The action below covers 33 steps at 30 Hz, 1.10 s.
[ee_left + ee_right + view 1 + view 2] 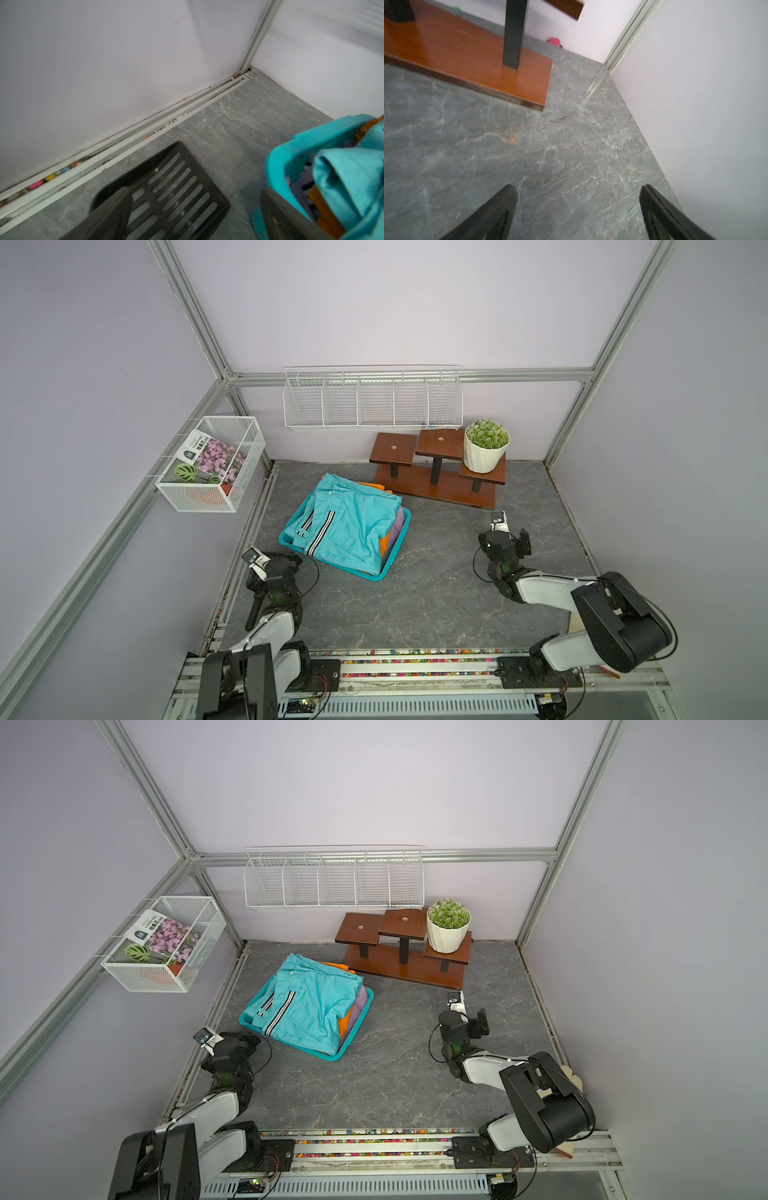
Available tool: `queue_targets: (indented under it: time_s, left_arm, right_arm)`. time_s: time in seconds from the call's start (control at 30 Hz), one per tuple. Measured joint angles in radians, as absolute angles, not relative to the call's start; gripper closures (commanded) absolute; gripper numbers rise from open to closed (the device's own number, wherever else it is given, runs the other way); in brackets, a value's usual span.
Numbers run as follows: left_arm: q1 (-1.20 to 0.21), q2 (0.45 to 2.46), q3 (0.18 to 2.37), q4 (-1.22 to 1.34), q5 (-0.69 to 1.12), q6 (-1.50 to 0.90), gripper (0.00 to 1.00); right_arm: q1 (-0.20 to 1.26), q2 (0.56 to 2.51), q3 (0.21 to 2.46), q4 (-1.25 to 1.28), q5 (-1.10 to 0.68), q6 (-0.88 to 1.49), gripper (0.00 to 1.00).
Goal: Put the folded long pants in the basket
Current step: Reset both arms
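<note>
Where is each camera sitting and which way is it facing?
Top views: high above the near edge, looking down on basket; left arm, right arm show.
Left wrist: low, facing wall corner; open left gripper shows.
Right wrist: low, facing stand; open right gripper shows.
Shared: basket, in top views and left wrist.

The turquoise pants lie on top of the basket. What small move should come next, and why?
Probably the left gripper should push the turquoise pants inward: their far end lies over the basket rim, and its jaws stand open and empty.
</note>
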<state>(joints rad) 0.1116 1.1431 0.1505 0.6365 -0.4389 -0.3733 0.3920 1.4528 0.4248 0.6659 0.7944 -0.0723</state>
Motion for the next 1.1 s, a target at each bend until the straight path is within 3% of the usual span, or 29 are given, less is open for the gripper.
queue_targets:
  time_s: [0.2, 0.33, 0.4, 0.47, 0.6, 0.73, 0.83, 1.1]
  left_arm:
    - [0.120, 1.303, 0.315, 0.679, -0.313, -0.301, 0.08]
    - [0.120, 1.343, 0.239, 0.904, -0.263, -0.271, 0.08]
    - [0.120, 1.363, 0.223, 0.905, -0.232, -0.259, 0.08]
    - [0.120, 1.362, 0.212, 0.949, -0.216, -0.250, 0.00]
    - [0.120, 1.359, 0.205, 0.995, -0.200, -0.243, 0.00]
    - [0.120, 1.384, 0.205, 1.035, -0.141, -0.211, 0.00]
    - [0.123, 1.510, 0.202, 1.190, -0.071, -0.193, 0.00]
    - [0.131, 1.505, 0.262, 1.121, 0.064, -0.131, 0.00]
  right_arm:
    - [0.292, 1.522, 0.333, 0.959, 0.694, -0.099, 0.03]
    - [0.232, 1.515, 0.322, 0.930, 0.612, -0.076, 0.02]
    - [0.201, 1.501, 0.331, 0.929, 0.551, -0.059, 0.03]
    - [0.158, 1.514, 0.334, 0.961, 0.472, -0.045, 0.02]
    - [0.118, 1.544, 0.356, 0.908, 0.388, -0.018, 0.01]
    - [0.117, 1.549, 0.358, 0.931, 0.357, -0.011, 0.01]
    - [0.115, 1.549, 0.363, 0.914, 0.338, -0.001, 0.01]
    - [0.110, 1.548, 0.377, 0.865, 0.320, 0.011, 0.01]
